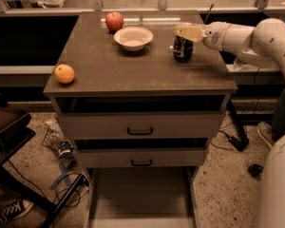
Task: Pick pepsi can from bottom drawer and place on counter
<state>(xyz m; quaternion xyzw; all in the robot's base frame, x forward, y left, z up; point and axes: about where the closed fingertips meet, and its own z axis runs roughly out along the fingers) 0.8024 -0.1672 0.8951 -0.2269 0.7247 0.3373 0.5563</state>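
The pepsi can (182, 50) is a dark can standing upright over the right rear part of the grey-brown counter (118, 68). My gripper (186, 33) reaches in from the right on a white arm and is shut on the can's top. The can's base is at or just above the counter surface; I cannot tell whether it touches. The bottom drawer (140, 196) is pulled out at the foot of the cabinet, pale and with nothing showing inside.
A white bowl (133, 38) and a red apple (114, 21) sit at the counter's back. An orange (64, 73) sits near the front left corner. Two upper drawers with black handles (139, 131) are partly open. Cables and a chair base lie on the floor at left.
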